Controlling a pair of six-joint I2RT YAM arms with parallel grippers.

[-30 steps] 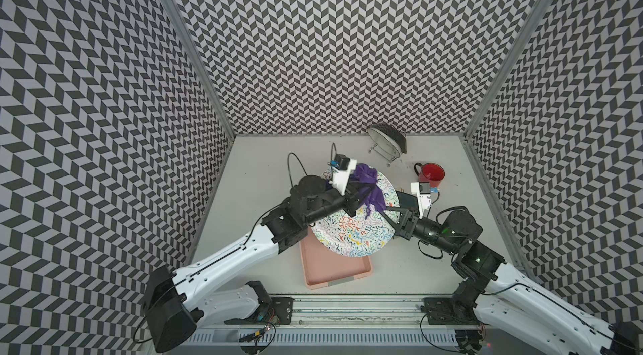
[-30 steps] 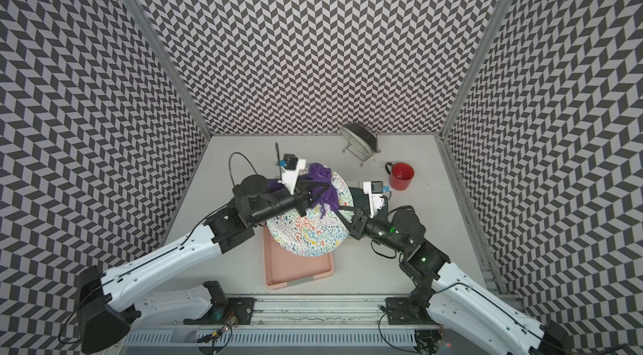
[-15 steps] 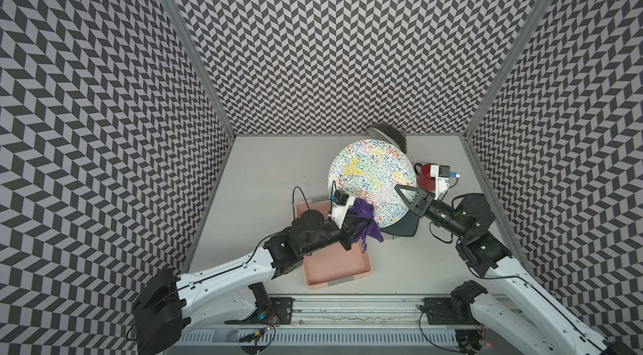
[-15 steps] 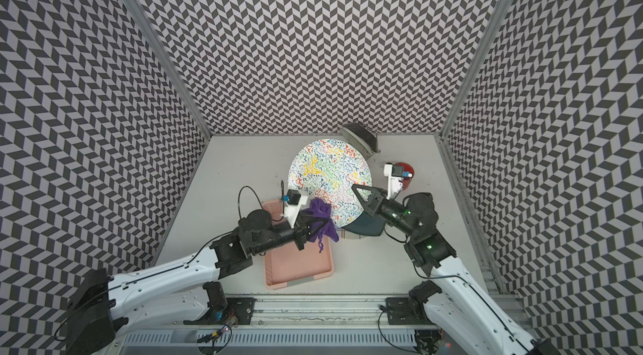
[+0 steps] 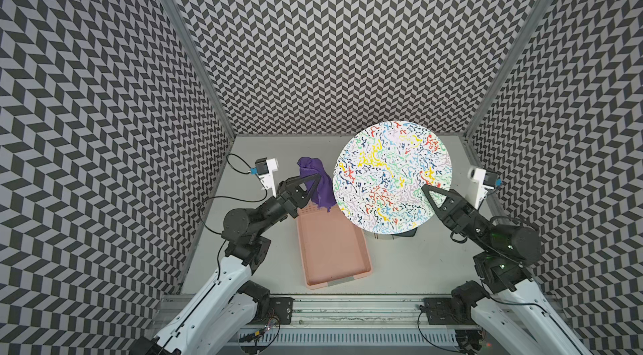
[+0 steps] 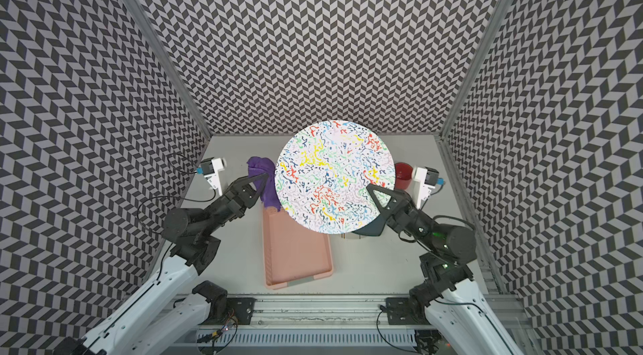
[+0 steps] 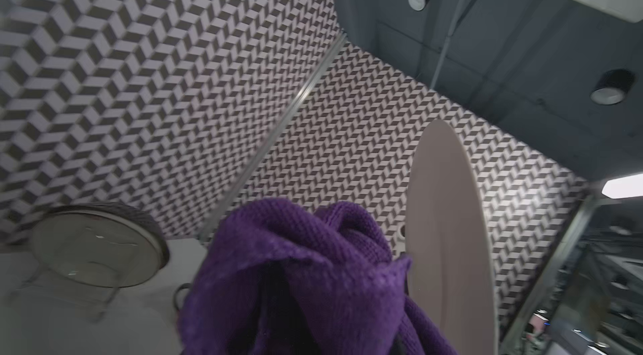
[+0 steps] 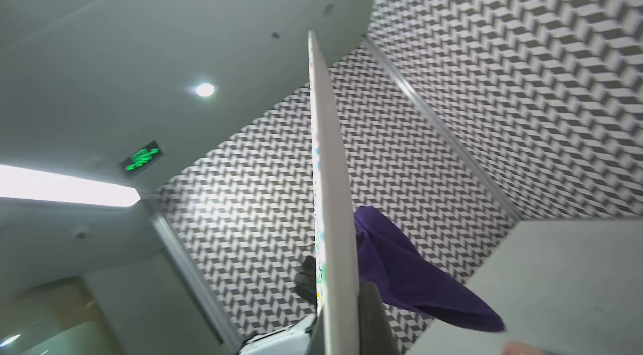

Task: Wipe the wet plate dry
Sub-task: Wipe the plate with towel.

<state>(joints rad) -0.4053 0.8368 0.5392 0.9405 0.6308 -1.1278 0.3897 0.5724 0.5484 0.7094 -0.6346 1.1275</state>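
Two tools, both closed: my right tool (image 5: 427,191) pinches the plate (image 5: 392,175) by its rim and holds it aloft over the bench (image 5: 410,266), patterned face toward the top cameras; my left tool (image 5: 309,177) grips the purple cloth (image 5: 322,189) just beside the opposite rim. Whether cloth touches plate I cannot tell. Risk: a one-edge pinch on a wet plate may slip or swivel if the cloth pushes hard, dropping it toward the pink tray (image 5: 330,252) or the dark dish (image 6: 374,228) under it. A red mug (image 6: 403,175) stands near my right arm (image 6: 442,235), within its likely sweep.
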